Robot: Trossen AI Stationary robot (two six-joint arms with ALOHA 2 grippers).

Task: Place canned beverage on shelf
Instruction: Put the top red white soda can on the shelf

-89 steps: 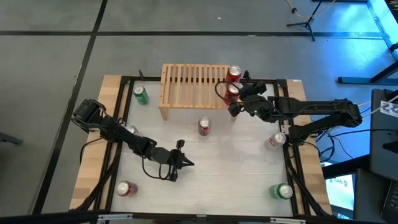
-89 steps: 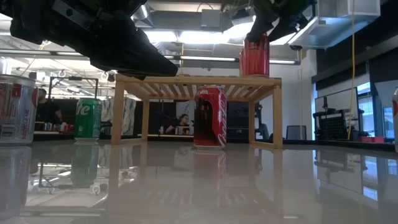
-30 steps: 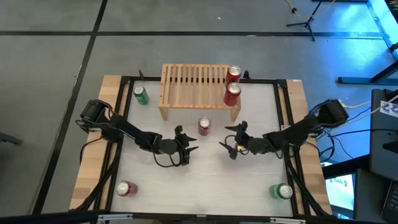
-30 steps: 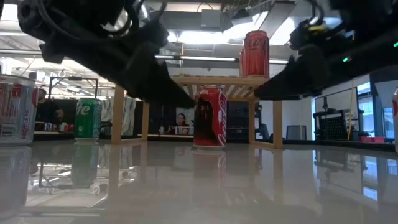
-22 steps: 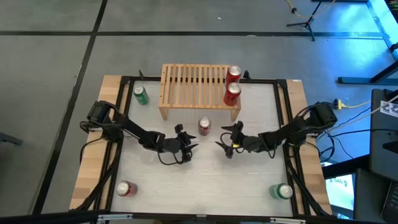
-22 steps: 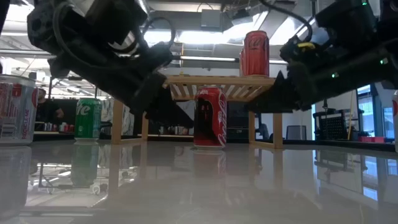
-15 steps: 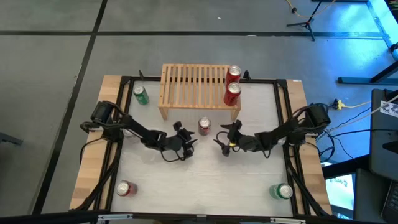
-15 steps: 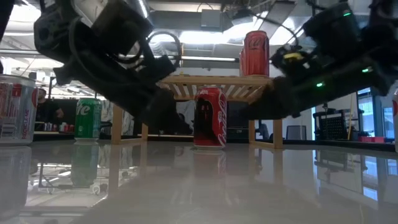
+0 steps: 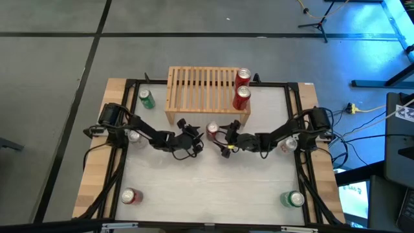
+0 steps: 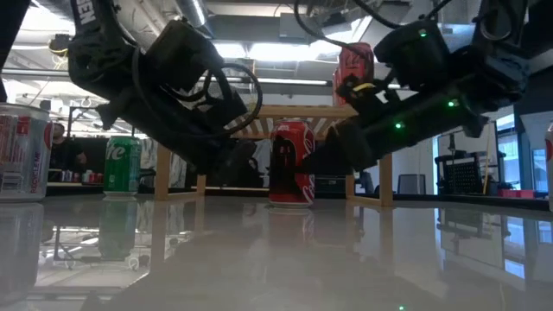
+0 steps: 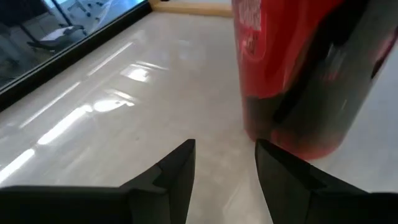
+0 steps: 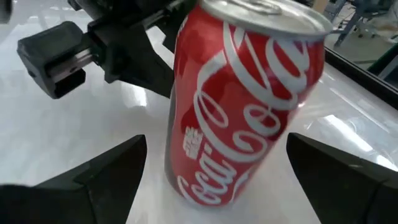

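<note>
Right hand, matte black with two flat angular fingers, is spreading wide on either side of the red can from the desk's right edge, not yet pinching it; in the right wrist view the can is filling the gap between the two dark fingers, its glossy cylinder carrying white script and a dull silver lid. Left hand is reaching in from the desk's left edge, its fingers standing partly apart and gripping nothing, their tips just beside the can's base.

Largest of all, the desk is showing a smooth, pale, reflective top inside a dark frame with bare wood strips along its side edges. Next, the shelf, light wood with parallel slats and solid legs, is standing at the middle of the far edge. Two more red cans are standing upright at its right end, one behind the other. The target can is standing upright on the desk just in front of the shelf, between the two hands. A green can is standing near the far left corner, another green can near the near right corner, and a silver-and-red can near the near left corner.
</note>
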